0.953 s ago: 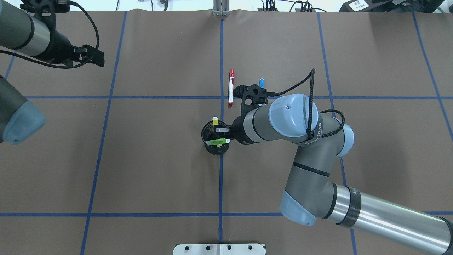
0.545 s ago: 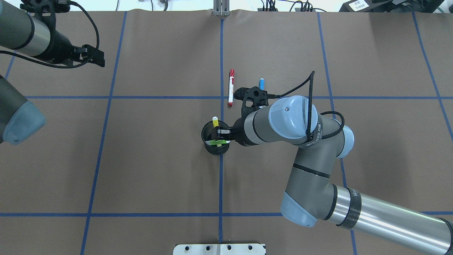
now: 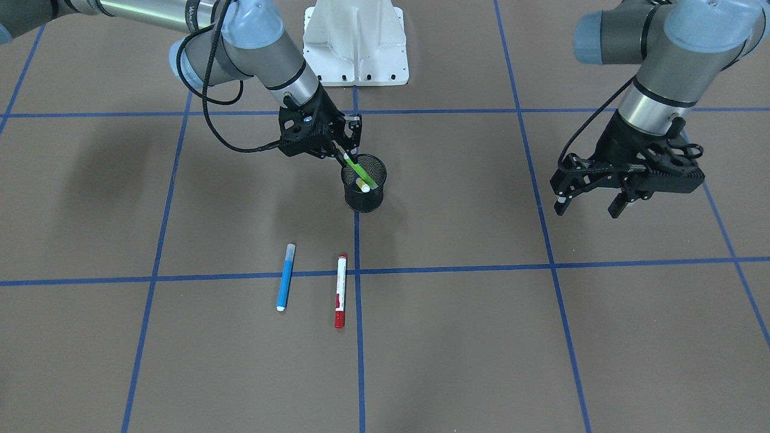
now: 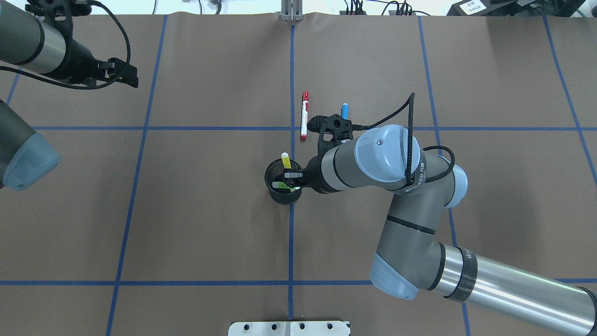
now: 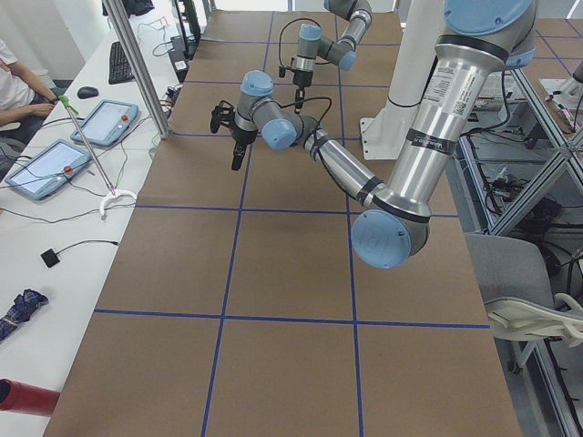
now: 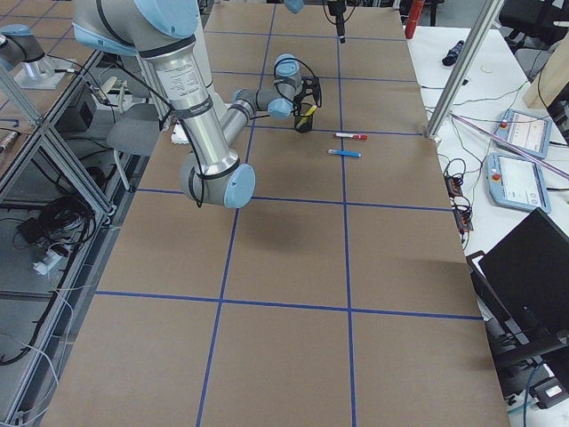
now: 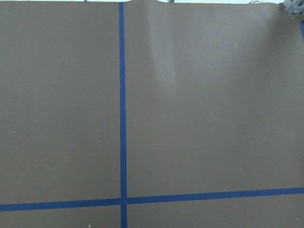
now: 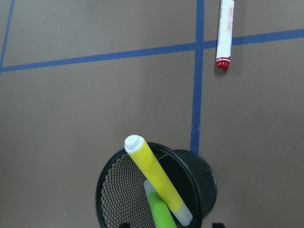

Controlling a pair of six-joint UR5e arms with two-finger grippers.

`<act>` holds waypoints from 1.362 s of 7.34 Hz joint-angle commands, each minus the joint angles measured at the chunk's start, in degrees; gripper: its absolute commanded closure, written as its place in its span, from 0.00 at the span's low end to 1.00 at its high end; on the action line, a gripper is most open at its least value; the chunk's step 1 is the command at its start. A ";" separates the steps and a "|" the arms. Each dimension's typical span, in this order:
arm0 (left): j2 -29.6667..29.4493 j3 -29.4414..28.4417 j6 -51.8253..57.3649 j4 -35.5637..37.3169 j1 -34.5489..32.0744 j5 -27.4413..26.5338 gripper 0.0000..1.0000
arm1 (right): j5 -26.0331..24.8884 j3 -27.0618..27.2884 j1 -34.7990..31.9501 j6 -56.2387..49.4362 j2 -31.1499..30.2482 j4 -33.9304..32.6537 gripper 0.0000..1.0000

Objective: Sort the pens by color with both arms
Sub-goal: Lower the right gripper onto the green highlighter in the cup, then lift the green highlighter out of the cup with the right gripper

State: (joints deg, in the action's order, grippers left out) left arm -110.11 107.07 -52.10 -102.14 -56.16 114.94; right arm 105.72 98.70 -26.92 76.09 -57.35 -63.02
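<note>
over the black mesh cup point(image 3: 363, 201), the right arm's black two-finger tool point(image 3: 347, 147) hangs with its fingers partly open. the slim light green marker pen point(image 3: 361, 172) leans between them, lower end down in the cup, right beside the slim yellow marker pen point(image 8: 154, 178), which tilts against the rim. out on the brown taped surface point(image 3: 469, 337), the blue marker pen point(image 3: 286, 276) and the white-barrelled pen with red ends point(image 3: 340, 291) lie side by side, apart. well off, the left arm's tool point(image 3: 588, 207) hovers, fingers spread.
</note>
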 commanded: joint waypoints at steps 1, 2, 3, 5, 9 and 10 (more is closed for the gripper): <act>-0.01 0.06 -0.37 -0.08 0.00 0.02 0.00 | 0.19 0.35 -0.15 -0.15 -0.47 0.00 1.00; -0.01 0.06 -0.45 -0.08 0.09 -0.07 0.00 | 0.62 1.66 -0.50 -0.15 -0.74 -0.17 1.00; -0.01 -0.11 -2.02 -0.25 0.26 -0.07 0.00 | 1.76 4.02 -1.64 0.02 -1.26 -0.78 1.00; -0.28 -0.02 -3.00 -0.25 0.35 0.02 0.00 | 2.74 12.35 -2.52 0.02 -1.27 -10.67 1.00; -0.19 -0.02 -2.92 -0.25 0.26 0.02 0.00 | -0.41 14.50 -6.04 0.29 -0.48 -12.65 1.00; -0.10 -0.02 -2.92 -0.25 0.35 0.02 0.00 | -1.99 14.24 -6.48 1.24 0.39 -12.65 1.00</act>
State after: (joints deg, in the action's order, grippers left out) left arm -110.29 107.03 -54.99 -102.39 -55.83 114.96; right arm 105.83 113.00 -32.68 76.55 -57.72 -75.54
